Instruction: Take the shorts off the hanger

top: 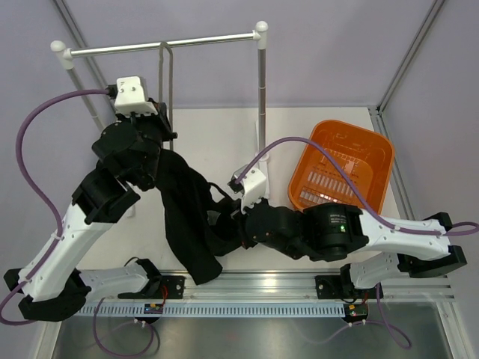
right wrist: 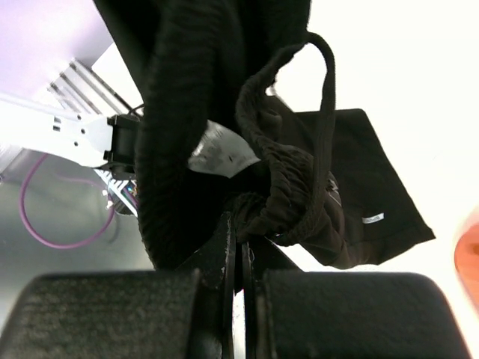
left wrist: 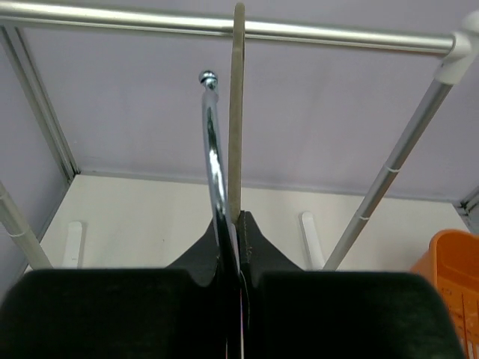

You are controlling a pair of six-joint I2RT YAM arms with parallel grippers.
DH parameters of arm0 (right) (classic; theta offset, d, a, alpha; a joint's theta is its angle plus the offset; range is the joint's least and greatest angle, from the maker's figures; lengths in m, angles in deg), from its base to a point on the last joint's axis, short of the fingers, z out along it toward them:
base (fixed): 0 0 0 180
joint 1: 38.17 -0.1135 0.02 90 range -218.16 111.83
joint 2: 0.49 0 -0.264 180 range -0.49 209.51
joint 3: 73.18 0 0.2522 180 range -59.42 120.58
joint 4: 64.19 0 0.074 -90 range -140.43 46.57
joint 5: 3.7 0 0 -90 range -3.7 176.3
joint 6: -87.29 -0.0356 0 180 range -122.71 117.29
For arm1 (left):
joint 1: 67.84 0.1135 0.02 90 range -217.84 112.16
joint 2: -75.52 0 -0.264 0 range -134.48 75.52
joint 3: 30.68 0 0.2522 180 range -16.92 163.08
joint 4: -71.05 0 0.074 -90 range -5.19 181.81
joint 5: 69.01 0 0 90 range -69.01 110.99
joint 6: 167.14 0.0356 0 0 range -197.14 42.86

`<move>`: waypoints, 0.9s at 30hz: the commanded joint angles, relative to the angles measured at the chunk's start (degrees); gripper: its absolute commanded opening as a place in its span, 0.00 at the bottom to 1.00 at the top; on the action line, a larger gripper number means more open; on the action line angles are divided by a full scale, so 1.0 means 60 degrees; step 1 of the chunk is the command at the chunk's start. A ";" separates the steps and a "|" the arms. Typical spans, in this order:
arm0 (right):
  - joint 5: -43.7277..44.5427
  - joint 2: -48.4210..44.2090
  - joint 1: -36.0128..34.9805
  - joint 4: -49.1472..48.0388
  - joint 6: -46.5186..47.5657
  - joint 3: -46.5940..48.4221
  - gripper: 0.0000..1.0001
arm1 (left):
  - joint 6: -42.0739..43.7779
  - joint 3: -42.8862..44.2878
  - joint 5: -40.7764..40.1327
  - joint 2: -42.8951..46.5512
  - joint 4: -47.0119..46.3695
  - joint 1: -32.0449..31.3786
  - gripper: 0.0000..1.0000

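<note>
The shorts [top: 187,224] hang between the two arms at the table's [top: 217,134] near middle, the hanger [top: 166,82] rising from the left gripper [top: 153,123] toward the rack rail [top: 165,43] at the far edge, the basket [top: 344,168] right.

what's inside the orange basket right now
The orange basket shows only its bare slotted floor, nothing lying in it. The right arm covers its near corner, so that part cannot be checked.
</note>
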 commanded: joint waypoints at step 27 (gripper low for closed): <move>0.4148 -0.0392 0.0236 -0.0480 0.4183 0.3344 0.00 | 0.0590 -0.0420 -0.0703 0.1555 -0.1971 0.0049 0.00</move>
